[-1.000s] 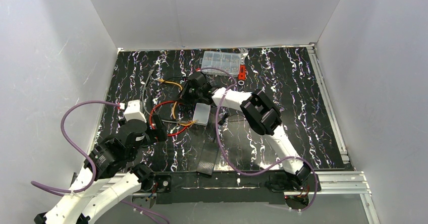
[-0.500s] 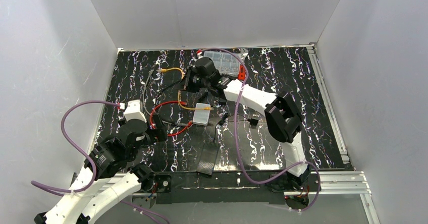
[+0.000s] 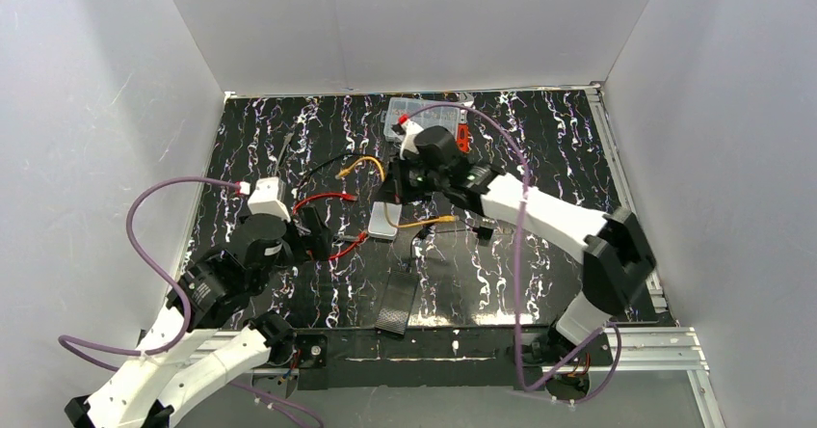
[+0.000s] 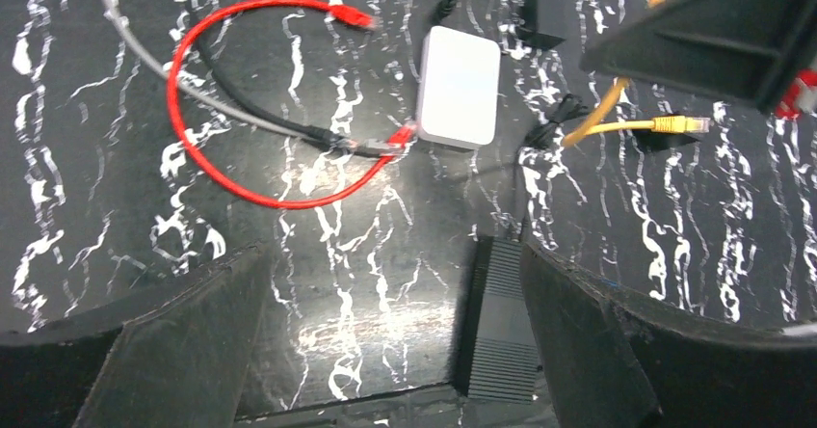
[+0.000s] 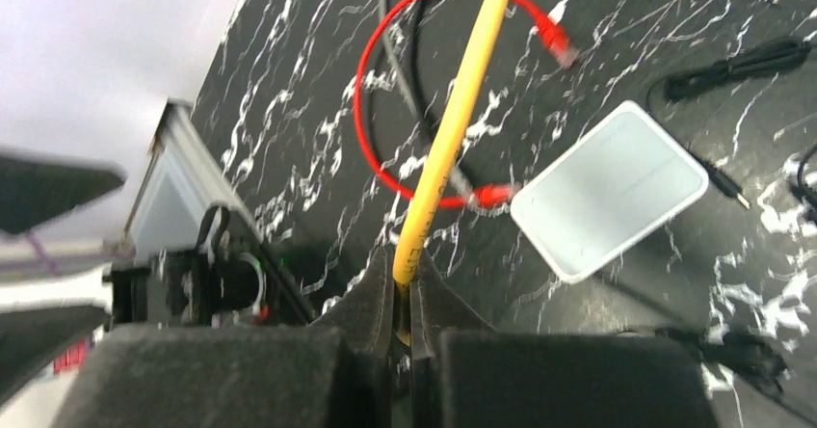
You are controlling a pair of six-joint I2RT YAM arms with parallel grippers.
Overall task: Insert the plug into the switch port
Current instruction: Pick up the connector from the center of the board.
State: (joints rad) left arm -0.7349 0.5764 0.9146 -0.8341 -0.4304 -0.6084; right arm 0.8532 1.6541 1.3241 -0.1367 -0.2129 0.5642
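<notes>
My right gripper (image 3: 397,195) is shut on the thin orange cable (image 5: 453,120), which runs up between its closed fingers (image 5: 403,298), above the white-grey box. The cable's clear plug (image 4: 690,122) hangs free above the mat to the right of that box; it also shows in the top view (image 3: 451,218). The flat black switch box (image 3: 399,298) lies at the near edge, ribbed top up (image 4: 501,327); its port face is hidden. My left gripper (image 3: 313,237) is open and empty (image 4: 390,351), with the switch box just inside its right finger (image 4: 597,341).
The white-grey rounded box (image 3: 383,221) lies mid-mat. A red wire loop (image 4: 183,110) with red connectors lies to its left, crossed by grey and black cables. A clear parts case (image 3: 424,115) and a red item (image 3: 462,137) sit at the back. A small black adapter (image 3: 485,230) lies to the right.
My right arm has swung from the back left toward the right and nearer, dragging the orange cable with it. My left gripper has shifted slightly forward.
</notes>
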